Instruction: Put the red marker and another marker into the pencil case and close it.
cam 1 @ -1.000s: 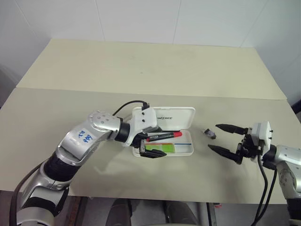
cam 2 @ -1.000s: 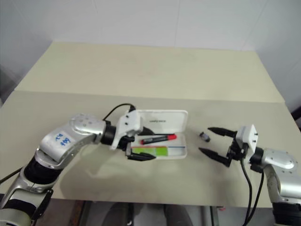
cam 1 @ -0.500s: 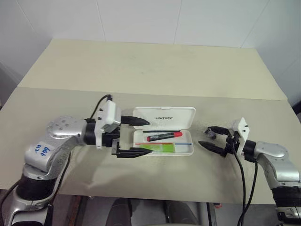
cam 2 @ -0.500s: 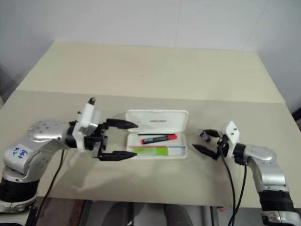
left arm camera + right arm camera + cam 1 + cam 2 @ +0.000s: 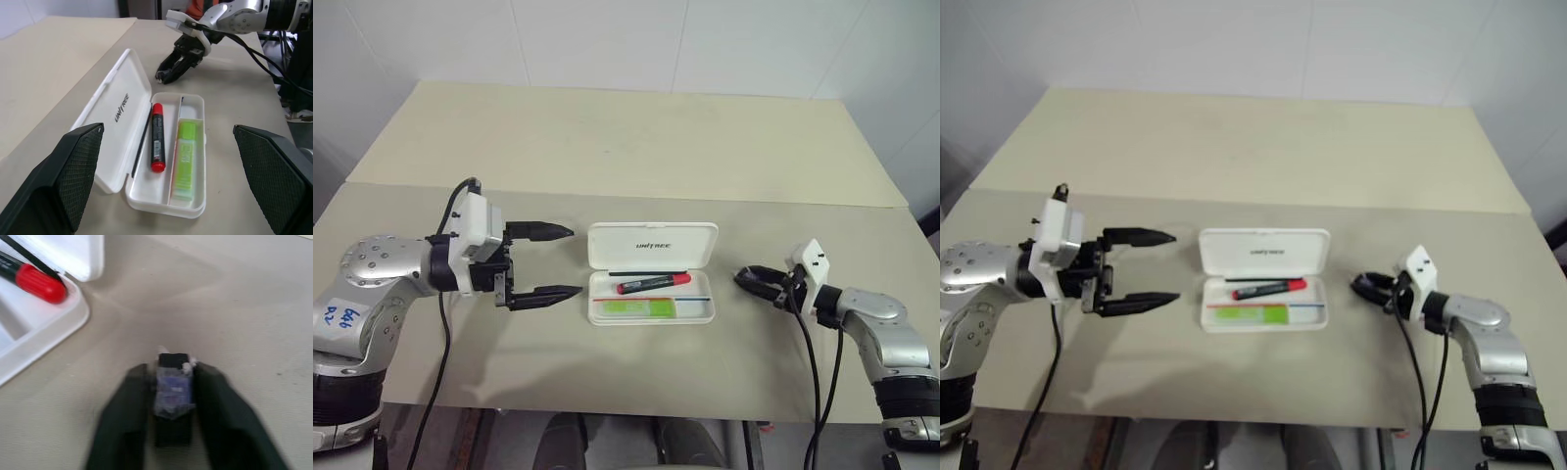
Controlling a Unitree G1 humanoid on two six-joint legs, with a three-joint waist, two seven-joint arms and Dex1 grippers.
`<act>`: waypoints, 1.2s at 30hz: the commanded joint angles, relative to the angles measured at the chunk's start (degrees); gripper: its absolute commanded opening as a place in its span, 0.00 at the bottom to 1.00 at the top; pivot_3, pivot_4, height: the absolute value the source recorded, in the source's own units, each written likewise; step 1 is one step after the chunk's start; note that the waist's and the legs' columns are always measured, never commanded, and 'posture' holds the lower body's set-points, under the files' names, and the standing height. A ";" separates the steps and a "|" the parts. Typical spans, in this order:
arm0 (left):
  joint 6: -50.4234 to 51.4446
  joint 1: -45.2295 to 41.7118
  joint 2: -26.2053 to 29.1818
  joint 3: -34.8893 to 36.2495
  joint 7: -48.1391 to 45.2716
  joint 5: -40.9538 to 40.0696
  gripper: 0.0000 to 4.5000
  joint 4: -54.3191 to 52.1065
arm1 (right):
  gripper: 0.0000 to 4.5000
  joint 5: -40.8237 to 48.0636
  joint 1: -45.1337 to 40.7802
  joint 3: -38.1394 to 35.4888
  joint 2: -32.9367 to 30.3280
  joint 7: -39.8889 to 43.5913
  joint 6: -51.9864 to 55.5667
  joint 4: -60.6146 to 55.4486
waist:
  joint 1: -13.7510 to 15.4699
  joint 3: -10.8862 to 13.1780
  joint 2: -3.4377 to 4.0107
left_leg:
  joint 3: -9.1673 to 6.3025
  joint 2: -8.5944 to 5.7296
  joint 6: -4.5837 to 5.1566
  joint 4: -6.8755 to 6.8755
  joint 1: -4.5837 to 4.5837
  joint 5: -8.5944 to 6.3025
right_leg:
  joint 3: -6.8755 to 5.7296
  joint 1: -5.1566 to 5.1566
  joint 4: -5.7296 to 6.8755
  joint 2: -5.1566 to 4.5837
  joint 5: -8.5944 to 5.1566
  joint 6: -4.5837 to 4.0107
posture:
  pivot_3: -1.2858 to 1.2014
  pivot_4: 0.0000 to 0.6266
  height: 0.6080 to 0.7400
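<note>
Left gripper (image 5: pixel 546 261), left of frame centre, jaws spread wide, empty. Centre: white pencil case (image 5: pixel 652 245), lid open, holding red marker (image 5: pixel 653 283) and lime-green marker (image 5: pixel 637 307). Right gripper (image 5: pixel 171 396) clenched on small dark object (image 5: pixel 172 382).

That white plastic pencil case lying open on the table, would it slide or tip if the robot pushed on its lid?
The white hard-plastic pencil case looks rigid and light, so it would probably slide on the smooth beige table. Its lid stands tilted open and should swing over on its hinge rather than tip the case.
</note>
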 commanded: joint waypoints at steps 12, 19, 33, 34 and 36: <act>-7.37 3.19 -1.25 5.70 -4.27 -3.91 1.00 4.42 | 0.09 8.26 2.29 -1.70 -3.42 4.97 4.16 -22.10 | -0.58 0.03 0.04 | 0.00 0.02 -0.01 0.01 -0.03 -0.03 | 0.00 -0.03 0.03 0.00 -0.02 0.02 | 0.52 0.24 1.00; -10.63 3.98 -3.06 6.51 -4.77 -3.87 1.00 6.46 | 0.09 4.61 4.48 5.78 -5.75 7.47 6.27 -28.31 | -0.51 0.03 0.03 | -0.01 0.02 -0.02 0.00 -0.05 -0.04 | -0.01 -0.04 -0.02 0.00 -0.04 -0.01 | 0.52 0.24 1.00; -13.12 8.58 -2.13 8.92 -7.49 -4.81 1.00 8.20 | 0.09 0.63 -2.16 13.15 -3.59 10.69 2.01 -23.23 | -0.45 0.04 0.01 | 0.01 0.05 -0.03 -0.04 -0.08 -0.05 | -0.03 -0.13 -0.01 -0.03 -0.08 -0.10 | 0.52 0.24 1.00; -13.16 8.71 -2.19 8.92 -7.39 -4.73 1.00 8.08 | 0.09 0.56 -2.55 13.25 -3.53 10.94 1.80 -22.80 | -0.49 0.04 0.01 | 0.01 0.05 -0.03 -0.04 -0.08 -0.05 | -0.03 -0.13 -0.01 -0.03 -0.08 -0.10 | 0.52 0.24 1.00; -13.23 8.98 -2.41 8.99 -6.94 -4.63 1.00 7.70 | 0.09 0.78 -2.91 13.45 -3.64 11.50 2.06 -22.39 | -0.54 0.04 0.01 | 0.01 0.06 -0.03 -0.06 -0.08 -0.05 | -0.03 -0.13 -0.01 -0.02 -0.09 -0.10 | 0.52 0.24 1.00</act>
